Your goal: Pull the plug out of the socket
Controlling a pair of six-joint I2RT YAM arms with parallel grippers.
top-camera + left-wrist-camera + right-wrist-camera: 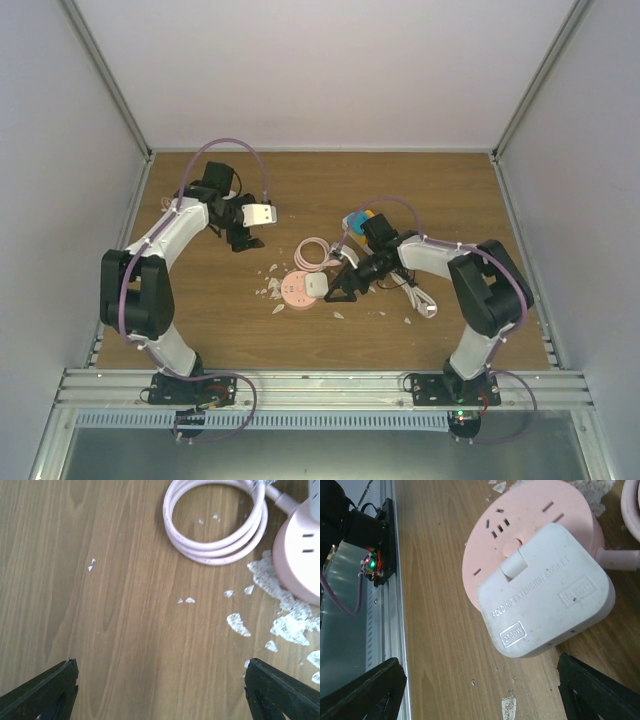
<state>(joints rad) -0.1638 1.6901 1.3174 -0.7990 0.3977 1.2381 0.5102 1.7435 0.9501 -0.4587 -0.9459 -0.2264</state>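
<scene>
Looking at a wood table (430,170) with white flakes (290,625), pale walls (300,70) around. Only the right wrist view shows the plug (545,590) lettering. Left gripper (161,664) and right gripper (479,661) both gape wide, empty.

Left tool (161,663) and right tool (479,661) agape

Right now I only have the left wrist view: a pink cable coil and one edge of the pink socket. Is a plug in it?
Observer: Yes. The right wrist view shows a white plug seated on the face of the pink socket.
Operator: Where is the right pincer?
Observer: The right pincer is open and just short of the plug, with one finger off each side, touching nothing.
Operator: Anything else close by?
Observer: In the top view, a white cable lies on the table to the right of the socket.
</scene>
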